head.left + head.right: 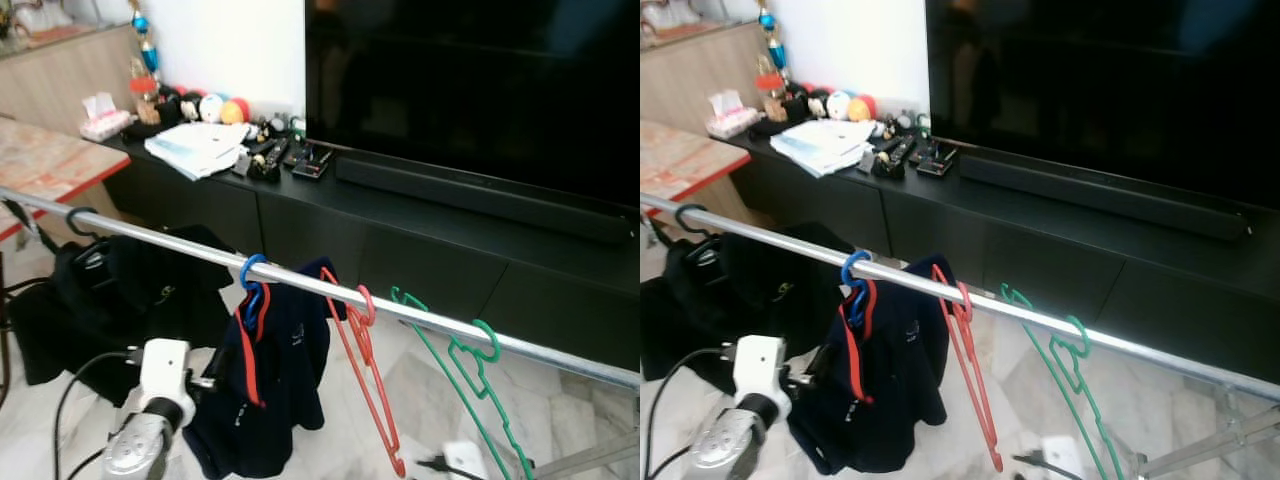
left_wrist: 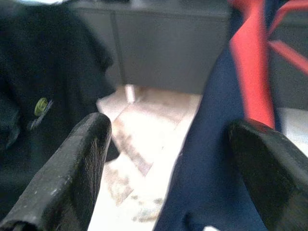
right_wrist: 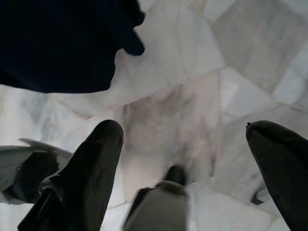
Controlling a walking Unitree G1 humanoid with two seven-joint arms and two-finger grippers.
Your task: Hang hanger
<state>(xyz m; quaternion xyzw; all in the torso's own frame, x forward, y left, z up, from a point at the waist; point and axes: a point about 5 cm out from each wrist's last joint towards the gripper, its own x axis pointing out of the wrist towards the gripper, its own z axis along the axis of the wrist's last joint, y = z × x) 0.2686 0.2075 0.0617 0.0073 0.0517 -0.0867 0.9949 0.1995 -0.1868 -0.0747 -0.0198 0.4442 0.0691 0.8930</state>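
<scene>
Our left gripper point(image 2: 166, 159) is spreading wide and gripping nothing, facing the navy garment point(image 2: 216, 159); our right gripper point(image 3: 185, 168) is also gaping, unladen, over marble floor point(image 3: 192, 62). From the head, we are seeing the red hanger point(image 1: 365, 375) hooked on the metal rail point(image 1: 420, 315) beside a green hanger point(image 1: 470, 385). We are judging it light, stiff and slippery, best taken near its hook, before a black TV cabinet point(image 1: 430, 240).
</scene>
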